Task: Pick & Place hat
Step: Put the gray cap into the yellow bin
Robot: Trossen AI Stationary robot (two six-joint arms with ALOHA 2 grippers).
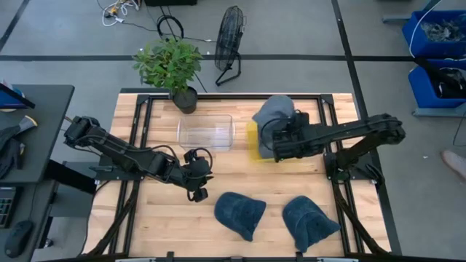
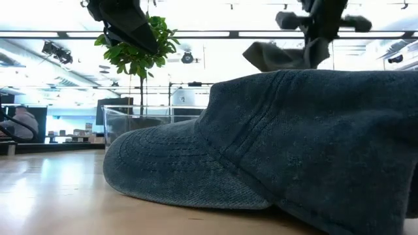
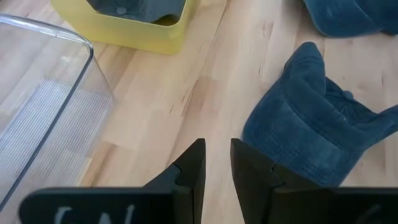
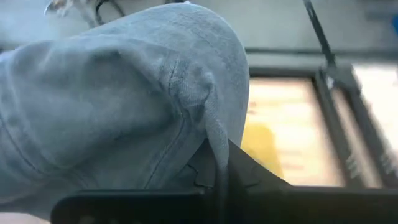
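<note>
— What's the right hand (image 4: 217,163) doing?
— Its fingers are pinched tight on the fabric of a grey hat (image 1: 275,113), holding it up above the yellow bin (image 1: 253,142).
— And the left hand (image 3: 216,168)?
— Slightly parted, gripping nothing, hovering over the table (image 1: 145,225) just beside the clear container (image 1: 206,132).
— The other hats?
— Two dark blue hats lie on the near side of the table: one (image 1: 241,212) near the left hand, the other (image 1: 309,220) beside it.
</note>
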